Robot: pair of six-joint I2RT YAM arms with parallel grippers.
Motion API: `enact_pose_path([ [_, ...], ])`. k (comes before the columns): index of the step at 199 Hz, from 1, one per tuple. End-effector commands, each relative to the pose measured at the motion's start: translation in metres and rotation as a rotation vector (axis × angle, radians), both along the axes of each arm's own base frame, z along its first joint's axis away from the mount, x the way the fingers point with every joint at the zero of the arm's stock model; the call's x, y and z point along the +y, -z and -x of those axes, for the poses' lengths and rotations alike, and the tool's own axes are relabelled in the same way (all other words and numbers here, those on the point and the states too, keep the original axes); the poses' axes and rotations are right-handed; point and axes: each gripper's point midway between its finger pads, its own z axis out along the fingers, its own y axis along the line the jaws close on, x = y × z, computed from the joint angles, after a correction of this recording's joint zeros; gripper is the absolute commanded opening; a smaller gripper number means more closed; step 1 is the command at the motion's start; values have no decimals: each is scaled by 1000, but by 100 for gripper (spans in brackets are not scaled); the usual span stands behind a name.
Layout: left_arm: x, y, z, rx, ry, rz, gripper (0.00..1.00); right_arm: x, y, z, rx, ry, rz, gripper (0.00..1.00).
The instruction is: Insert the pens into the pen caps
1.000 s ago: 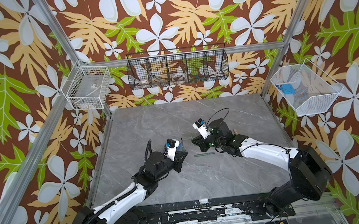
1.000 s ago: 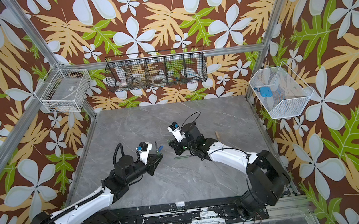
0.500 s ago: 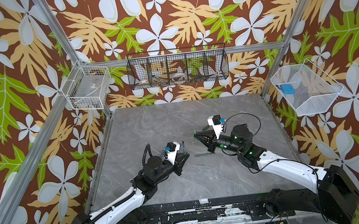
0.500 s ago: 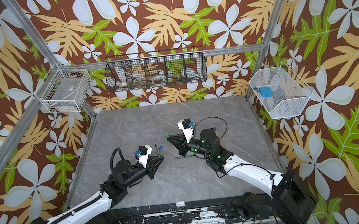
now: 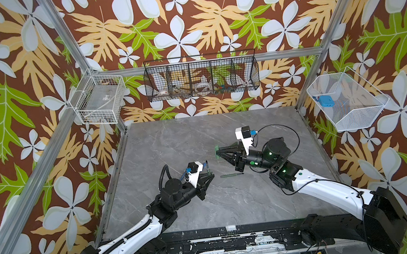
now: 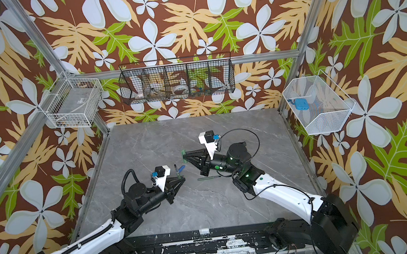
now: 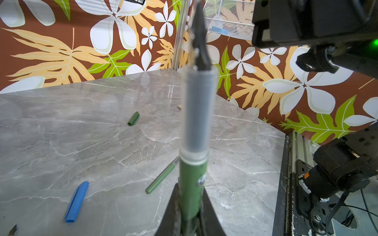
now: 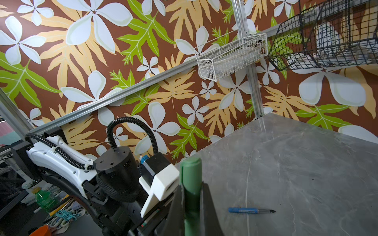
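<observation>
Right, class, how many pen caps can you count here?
3: a green cap in the right gripper; a second green cap and a blue cap lying on the table. Others may be hidden.

The tabletop (image 5: 172, 142) is glossy, marbled stone-look; the green cap (image 8: 191, 175) is matt plastic.

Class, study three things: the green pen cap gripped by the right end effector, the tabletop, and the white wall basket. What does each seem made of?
Green pen cap: probably moulded plastic; opaque, smooth, matte, with a clip ridge.
Tabletop: grey marble look, pale veins, soft sheen; stone or printed laminate, cannot tell.
White wall basket: thin wire grid, likely coated metal.
</observation>
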Motion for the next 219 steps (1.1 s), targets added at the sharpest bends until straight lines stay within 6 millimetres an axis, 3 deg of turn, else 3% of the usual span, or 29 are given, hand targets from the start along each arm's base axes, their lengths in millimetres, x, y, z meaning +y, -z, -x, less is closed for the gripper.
enact_pose_path([
  [1,-1,-11,2,-39,13,21,0,6,-6,8,-31,-38,6,7],
  [42,-3,-15,7,-61,29,21,0,14,-8,3,-31,-55,-1,7],
  [115,-2,-16,9,-78,20,16,0,28,-16,14,-42,-133,-18,7],
  [219,-2,-16,9,-76,20,17,0,37,-13,1,-48,-121,1,7],
])
